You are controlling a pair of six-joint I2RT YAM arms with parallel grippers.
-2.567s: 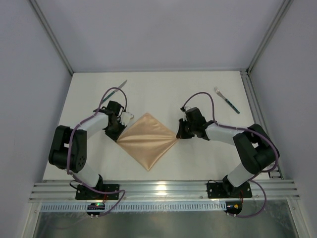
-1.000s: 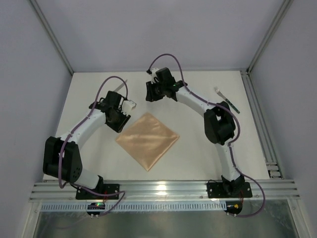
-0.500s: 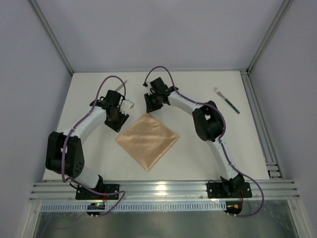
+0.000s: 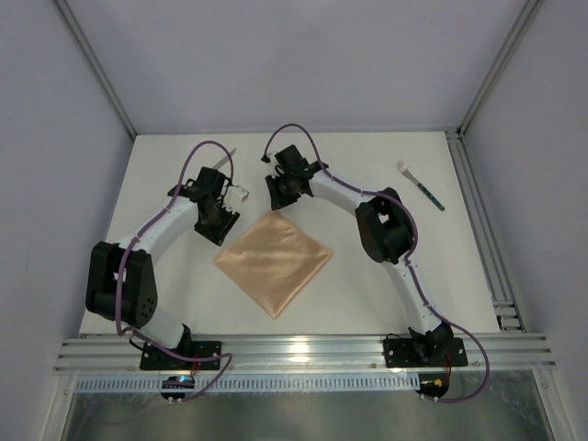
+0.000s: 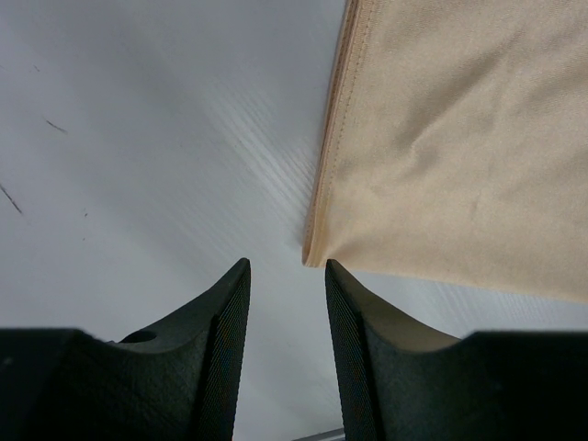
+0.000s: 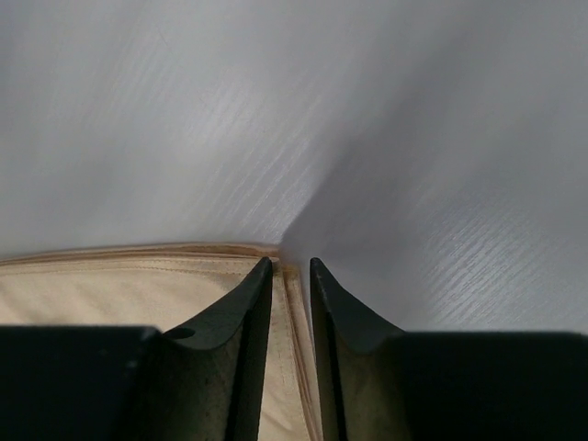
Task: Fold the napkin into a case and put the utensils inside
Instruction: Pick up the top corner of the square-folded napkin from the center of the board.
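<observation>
The peach-orange napkin [image 4: 273, 258] lies flat as a diamond in the middle of the table. My left gripper [image 4: 220, 231] is open just off its upper left edge. In the left wrist view the left gripper [image 5: 287, 266] has a napkin corner [image 5: 314, 255] just ahead of the gap. My right gripper [image 4: 279, 198] hangs over the napkin's far corner. In the right wrist view the right gripper [image 6: 291, 266] is narrowly open, and the napkin's hem [image 6: 296, 303] shows between the fingers. The knife [image 4: 224, 157] lies at the back left, partly hidden by my left arm's cable. The fork [image 4: 423, 186] lies at the back right. No folded case is in view.
The white table [image 4: 367, 294] ends at an aluminium rail [image 4: 303, 352] in front and at frame posts on both sides. My right arm stretches from the near right across to the far middle, beside the napkin's right corner.
Both grippers have left the napkin's side corners. The right gripper swung to the far side and has come down onto the napkin's far corner. The left gripper has risen and shifted a little.
</observation>
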